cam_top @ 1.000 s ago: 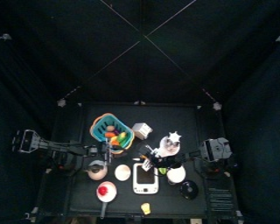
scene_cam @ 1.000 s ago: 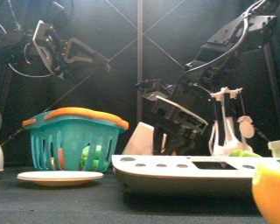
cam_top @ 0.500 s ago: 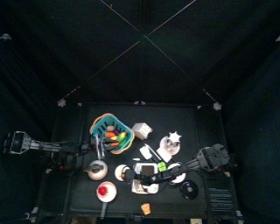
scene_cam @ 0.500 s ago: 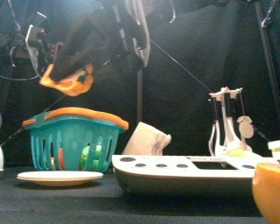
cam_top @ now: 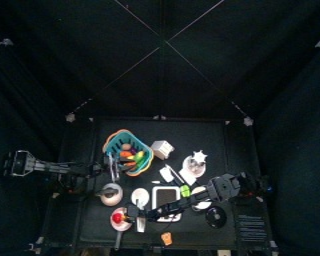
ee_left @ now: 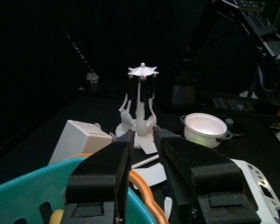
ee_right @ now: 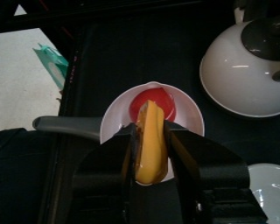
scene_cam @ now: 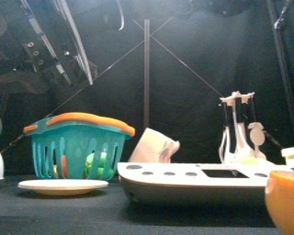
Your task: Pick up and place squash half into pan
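Over the table's front-left corner: the right gripper [ee_right: 150,131], its arm reached across the middle, is clamped on item one, the yellow-orange squash half [ee_right: 149,162]. The piece hangs lengthwise between the jaws, directly above item two, the small white pan with a grey handle [ee_right: 113,114]. The squash is clear of the pan, not yet touching it. A round red piece [ee_right: 156,93] already lies in the pan's bowl, and a white kettle with a dark lid [ee_right: 254,74] stands just beside the pan. Handling notes, my judgement only: the squash looks like a moulded toy, so it should be light, stiff and not fragile, with a smooth skin that could slip. I rate the present hold across the narrow width, near mid-length, as the right one. An end grip would let it swing. The flat cut face should settle better than the curved back, though the red piece leaves little bare floor, so the squash may lean or roll when I let go. A low release seems wise to me. The left gripper [ee_left: 143,149] rests apart, over the teal slotted basket with an orange rim [ee_left: 25,188]; I cannot tell its state.
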Action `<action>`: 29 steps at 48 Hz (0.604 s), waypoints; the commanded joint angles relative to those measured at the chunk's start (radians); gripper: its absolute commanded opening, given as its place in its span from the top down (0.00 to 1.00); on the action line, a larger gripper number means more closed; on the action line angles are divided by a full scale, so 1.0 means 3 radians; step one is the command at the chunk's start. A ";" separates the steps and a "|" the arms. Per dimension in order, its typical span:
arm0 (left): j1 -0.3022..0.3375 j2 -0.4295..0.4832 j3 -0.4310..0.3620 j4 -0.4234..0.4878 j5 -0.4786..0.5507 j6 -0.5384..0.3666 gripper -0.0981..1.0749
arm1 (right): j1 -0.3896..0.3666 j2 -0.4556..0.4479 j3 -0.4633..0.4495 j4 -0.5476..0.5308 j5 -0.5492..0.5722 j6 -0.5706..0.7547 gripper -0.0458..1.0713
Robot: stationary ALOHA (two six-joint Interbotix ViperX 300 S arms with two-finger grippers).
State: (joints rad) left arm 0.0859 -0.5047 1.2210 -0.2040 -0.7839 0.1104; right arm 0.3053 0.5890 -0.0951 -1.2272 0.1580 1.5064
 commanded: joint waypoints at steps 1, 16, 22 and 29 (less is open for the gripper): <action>0.0005 0.0000 -0.0031 -0.0005 -0.0031 0.0005 0.34 | -0.0026 -0.0066 -0.0112 0.0005 -0.0015 0.0000 0.48; 0.0000 0.0000 -0.0031 0.0000 -0.0026 0.0005 0.34 | -0.0026 -0.0066 -0.0128 0.0041 -0.0015 0.0000 0.22; 0.0000 0.0000 -0.0031 0.0000 -0.0026 0.0005 0.34 | -0.0026 -0.0097 -0.0097 0.0041 0.0000 0.0000 0.22; -0.0010 0.0000 -0.0031 0.0000 -0.0031 -0.0005 0.34 | -0.0026 -0.0133 -0.0077 0.0041 0.0010 0.0000 0.22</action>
State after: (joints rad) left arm 0.0844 -0.5047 1.2226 -0.2040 -0.7839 0.1104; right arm 0.3037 0.5967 -0.1074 -1.2149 0.1595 1.5064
